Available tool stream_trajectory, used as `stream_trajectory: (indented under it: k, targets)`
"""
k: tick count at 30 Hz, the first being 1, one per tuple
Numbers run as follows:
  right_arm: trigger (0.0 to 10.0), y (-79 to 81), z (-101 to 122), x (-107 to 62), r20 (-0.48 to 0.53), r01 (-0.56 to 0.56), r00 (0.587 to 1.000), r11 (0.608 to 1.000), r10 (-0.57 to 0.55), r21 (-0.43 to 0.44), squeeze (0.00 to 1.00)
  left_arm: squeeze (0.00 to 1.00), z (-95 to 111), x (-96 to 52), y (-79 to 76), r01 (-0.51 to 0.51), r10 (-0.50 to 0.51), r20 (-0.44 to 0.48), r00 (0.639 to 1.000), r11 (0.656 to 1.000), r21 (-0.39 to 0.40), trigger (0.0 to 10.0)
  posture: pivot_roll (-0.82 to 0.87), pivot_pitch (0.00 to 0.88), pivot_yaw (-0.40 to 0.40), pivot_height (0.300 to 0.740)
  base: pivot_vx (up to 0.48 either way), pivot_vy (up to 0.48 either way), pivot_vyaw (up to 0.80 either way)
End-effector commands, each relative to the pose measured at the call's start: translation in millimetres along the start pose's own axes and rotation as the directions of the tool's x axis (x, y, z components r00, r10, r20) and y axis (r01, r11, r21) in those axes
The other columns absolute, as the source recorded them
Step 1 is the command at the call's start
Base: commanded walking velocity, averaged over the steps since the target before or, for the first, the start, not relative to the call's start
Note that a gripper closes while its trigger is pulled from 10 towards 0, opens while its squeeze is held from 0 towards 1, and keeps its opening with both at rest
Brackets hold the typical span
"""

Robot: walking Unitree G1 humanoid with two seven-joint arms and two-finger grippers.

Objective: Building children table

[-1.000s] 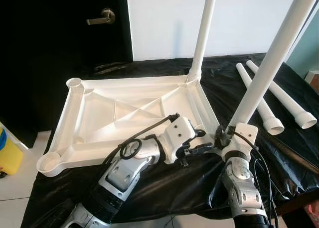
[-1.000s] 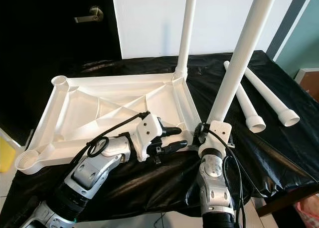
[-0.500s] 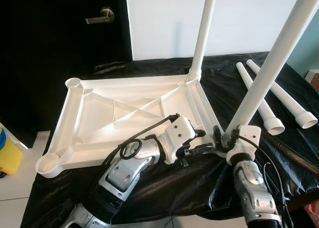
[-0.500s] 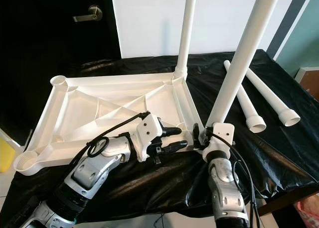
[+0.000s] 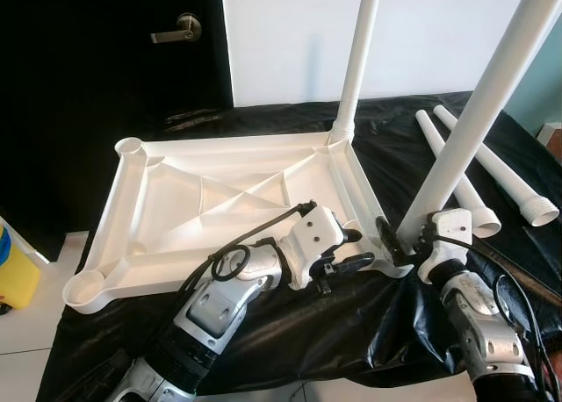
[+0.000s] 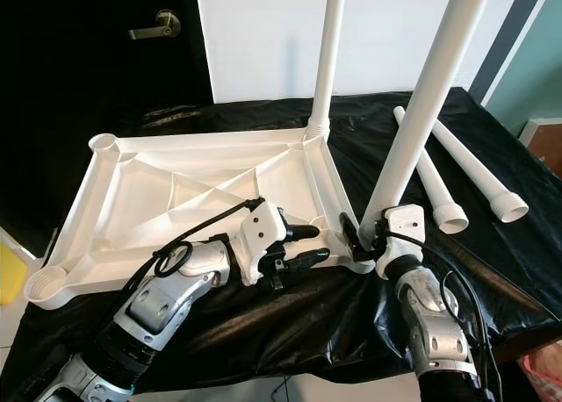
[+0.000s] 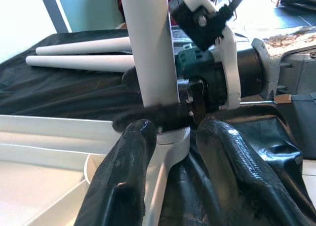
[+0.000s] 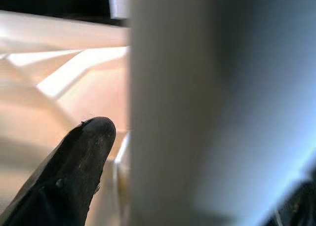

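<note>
White table leg (image 6: 420,104) is standing upright in the tabletop (image 6: 176,200) corner socket, right gripper (image 6: 362,240) open round its base, left gripper (image 6: 303,244) gaping beside.

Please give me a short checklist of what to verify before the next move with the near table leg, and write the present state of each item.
1. Right gripper clamps the near leg at its base: no, it is open round it.
2. Near leg seated fully in its corner socket of the tabletop: cannot tell, the fingers hide the joint.
3. Left gripper open beside that corner, not gripping: ok.
4. Far leg standing upright in its socket: ok.
5. Two spare legs lying apart on the black sheet, away from the arms: ok.
6. Two left corner sockets without legs: ok.
</note>
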State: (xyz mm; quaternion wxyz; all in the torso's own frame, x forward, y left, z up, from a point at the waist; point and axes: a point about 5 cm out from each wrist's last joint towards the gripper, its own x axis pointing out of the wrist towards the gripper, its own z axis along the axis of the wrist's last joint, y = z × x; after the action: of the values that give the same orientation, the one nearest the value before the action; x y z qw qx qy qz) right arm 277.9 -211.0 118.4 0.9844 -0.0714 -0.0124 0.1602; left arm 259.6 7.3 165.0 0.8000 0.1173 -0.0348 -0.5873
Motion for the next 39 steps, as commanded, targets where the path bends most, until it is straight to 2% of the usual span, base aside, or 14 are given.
stream_trajectory:
  k: [1, 4, 10, 11, 12, 13, 14, 15, 29, 30, 36, 37, 38, 39]
  targets:
    - [10.0, 1.1, -1.2, 2.0, -0.003, -0.052, 0.999, 0.999, 0.052, -0.001, 0.0, 0.0, -0.9, 1.5, -2.3, 0.048, -0.048, -0.003, 0.999, 0.999, 0.008, 10.0, -0.07, 0.0, 0.004, 0.74, 0.0, 0.0, 0.0]
    - [10.0, 1.1, -1.2, 2.0, -0.003, -0.052, 0.999, 0.999, 0.052, -0.001, 0.0, 0.0, -0.9, 1.5, -2.3, 0.048, -0.048, -0.003, 0.999, 0.999, 0.008, 10.0, -0.07, 0.0, 0.004, 0.74, 0.0, 0.0, 0.0]
    - [10.0, 0.4, -6.9, 3.7, -0.038, -0.149, 0.988, 0.989, 0.148, -0.014, 0.0, 0.0, -0.1, 1.5, -0.8, 0.045, -0.045, -0.003, 0.999, 0.999, 0.009, 10.0, -0.06, 0.0, 0.005, 0.74, 0.0, 0.0, 0.0]
    - [9.3, -0.1, -8.5, 3.9, -0.046, -0.165, 0.985, 0.986, 0.164, -0.015, 0.0, 0.0, 0.2, 1.4, -0.4, 0.043, -0.043, -0.003, 0.999, 0.999, 0.009, 10.0, -0.06, 0.0, 0.004, 0.74, 0.0, 0.0, 0.0]
    - [9.3, -0.1, -8.5, 3.9, -0.046, -0.165, 0.985, 0.986, 0.164, -0.015, 0.0, 0.0, 0.2, 1.4, -0.4, 0.043, -0.043, -0.003, 0.999, 0.999, 0.009, 10.0, -0.06, 0.0, 0.004, 0.74, 0.0, 0.0, 0.0]
    - [2.1, -1.3, -10.0, 4.0, -0.048, -0.179, 0.983, 0.984, 0.178, -0.014, 0.0, 0.0, 0.3, 1.2, -0.1, 0.041, -0.041, -0.003, 0.999, 0.999, 0.009, 10.0, -0.06, 0.0, 0.003, 0.74, 0.0, 0.0, 0.0]
    - [2.1, -1.3, -10.0, 4.0, -0.048, -0.179, 0.983, 0.984, 0.178, -0.014, 0.0, 0.0, 0.3, 1.2, -0.1, 0.041, -0.041, -0.003, 0.999, 0.999, 0.009, 10.0, -0.06, 0.0, 0.003, 0.74, 0.0, 0.0, 0.0]
    - [0.0, -2.2, -11.6, 3.7, -0.051, -0.184, 0.982, 0.983, 0.183, -0.011, 0.0, 0.0, 0.3, 0.8, -0.1, 0.039, -0.039, -0.003, 0.999, 0.999, 0.009, 10.0, -0.05, 0.0, 0.002, 0.74, 0.0, 0.0, 0.0]
    - [0.0, -2.7, -21.6, -4.8, -0.066, -0.152, 0.986, 0.988, 0.154, 0.033, 0.0, 0.0, -0.1, -0.7, -1.5, 0.039, -0.039, -0.006, 0.999, 0.999, 0.004, 10.0, -0.06, 0.0, 0.007, 0.74, 0.0, 0.0, 0.0]
    - [10.0, -1.7, -22.9, -6.1, -0.066, -0.133, 0.988, 0.99, 0.136, 0.047, 0.0, 0.0, -0.1, -0.8, -1.9, 0.041, -0.041, -0.007, 0.999, 0.999, 0.003, 10.0, -0.06, 0.0, 0.007, 0.74, 0.0, 0.0, 0.0]
    - [10.0, 0.0, -26.3, -7.8, -0.071, -0.035, 0.997, 0.998, 0.039, 0.058, 0.0, 0.0, -0.4, -0.8, -2.8, 0.043, -0.043, -0.007, 0.999, 0.999, 0.0, 10.0, -0.06, 0.0, 0.006, 0.74, 0.0, 0.0, 0.0]
    - [10.0, -0.4, -29.5, -7.6, -0.099, 0.03, 0.995, 0.999, -0.025, 0.042, 0.0, 0.0, -0.6, -0.9, -3.1, 0.044, -0.044, -0.007, 0.999, 0.999, -0.001, 10.0, -0.06, 0.0, 0.006, 0.74, 0.0, 0.0, 0.0]
    - [10.0, -0.4, -29.5, -7.6, -0.099, 0.03, 0.995, 0.999, -0.025, 0.042, 0.0, 0.0, -0.6, -0.9, -3.1, 0.044, -0.044, -0.007, 0.999, 0.999, -0.001, 10.0, -0.06, 0.0, 0.006, 0.74, 0.0, 0.0, 0.0]
    - [10.0, -0.7, -32.2, -7.7, -0.117, 0.105, 0.988, 0.993, -0.099, 0.051, 0.0, 0.0, -0.5, -0.7, -3.5, 0.044, -0.044, -0.007, 0.999, 0.999, -0.002, 10.0, -0.06, 0.0, 0.005, 0.74, 0.0, 0.0, 0.0]
